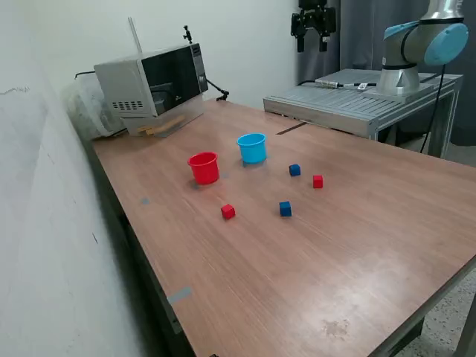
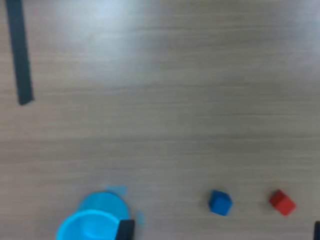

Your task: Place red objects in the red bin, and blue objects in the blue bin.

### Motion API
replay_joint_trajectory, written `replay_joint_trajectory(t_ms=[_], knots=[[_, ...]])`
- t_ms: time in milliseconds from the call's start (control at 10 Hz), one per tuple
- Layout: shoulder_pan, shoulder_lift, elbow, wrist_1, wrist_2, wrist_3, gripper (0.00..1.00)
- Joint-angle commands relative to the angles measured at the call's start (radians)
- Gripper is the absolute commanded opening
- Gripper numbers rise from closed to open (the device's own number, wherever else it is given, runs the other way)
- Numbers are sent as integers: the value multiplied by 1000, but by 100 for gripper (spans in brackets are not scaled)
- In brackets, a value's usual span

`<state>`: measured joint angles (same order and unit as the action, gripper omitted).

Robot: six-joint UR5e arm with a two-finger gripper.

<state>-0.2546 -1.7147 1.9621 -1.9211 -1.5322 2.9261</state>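
Four cubes loose on table (image 1: pixel 357 245), none binned. Gripper (image 1: pixel 312 41) high above far edge, holds nothing, jaws fully open. Blue cube (image 1: pixel 294 170) sits beside red cube (image 1: pixel 317 181): risk nudging neighbour. Red cup (image 1: pixel 204 167), blue cup (image 1: pixel 252 147) close together: misdrop risk.

A wooden counter (image 2: pixel 165 100) is seen from above, slightly blurred. A light blue cup (image 2: pixel 92 222) is cut off by the frame edge, a blue cube (image 2: pixel 219 202) is shown well apart from it, and a red cube (image 2: pixel 282 202) lies near that. A dark strip (image 2: pixel 19 50) is seen far from all three.
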Motion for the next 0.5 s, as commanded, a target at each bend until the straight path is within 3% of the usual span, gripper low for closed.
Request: replay_joint_trajectory(t_ms=[0,200,400], knots=[[67,94,21,-109,41,7,100],[80,200,75,-264,47,8,100],[106,303,70,-297,47,72,100]])
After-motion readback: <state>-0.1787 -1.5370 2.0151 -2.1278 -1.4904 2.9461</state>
